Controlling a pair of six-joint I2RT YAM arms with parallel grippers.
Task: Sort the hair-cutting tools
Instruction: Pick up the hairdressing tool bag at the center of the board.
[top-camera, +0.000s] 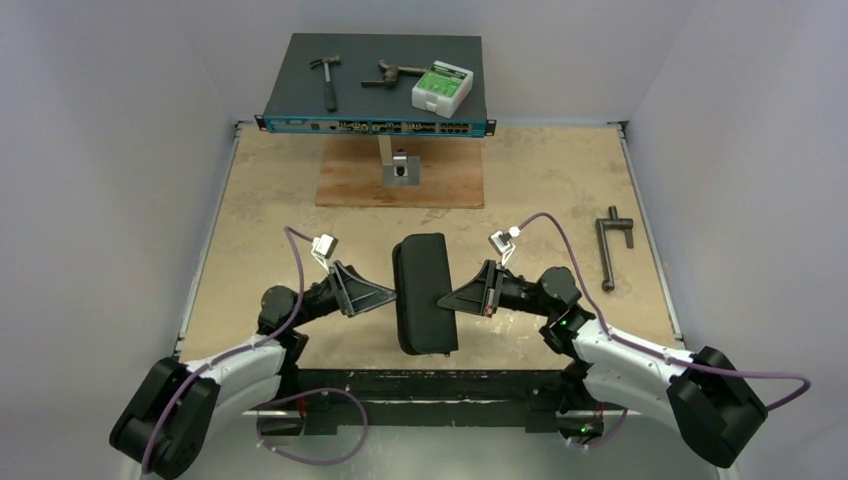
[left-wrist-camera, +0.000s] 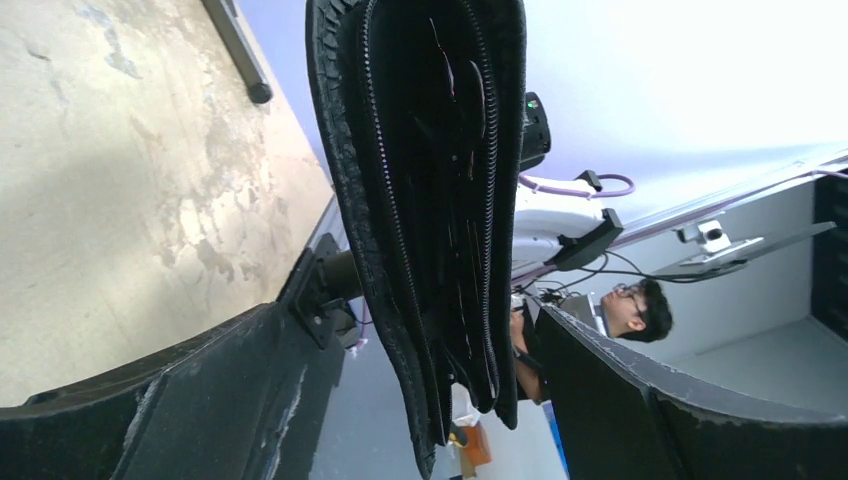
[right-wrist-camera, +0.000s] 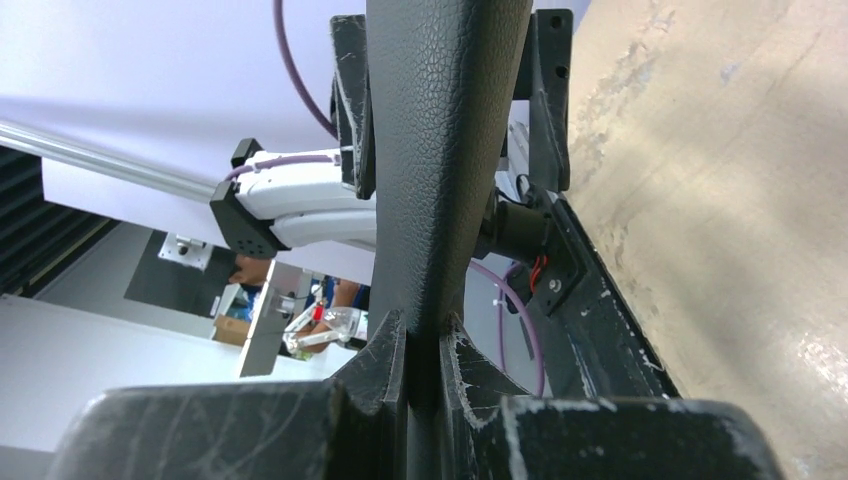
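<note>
Grippers meeting mid-table at black zip case (top-camera: 425, 290); right gripper (right-wrist-camera: 422, 345) pinching its flap, clamped tight; left gripper (top-camera: 392, 296) standing wide apart, straddling case's left edge, holding nothing; case looking soft, floppy, light, so gripping stiffer zip rim seeming best; no hair-cutting tools showing, probably lying inside; hammer (top-camera: 325, 78) lying far.

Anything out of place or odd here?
The black zip case mid-table gapes unzipped, pinched only by the right gripper; the left gripper stands open around its other edge. No spill visible.
</note>
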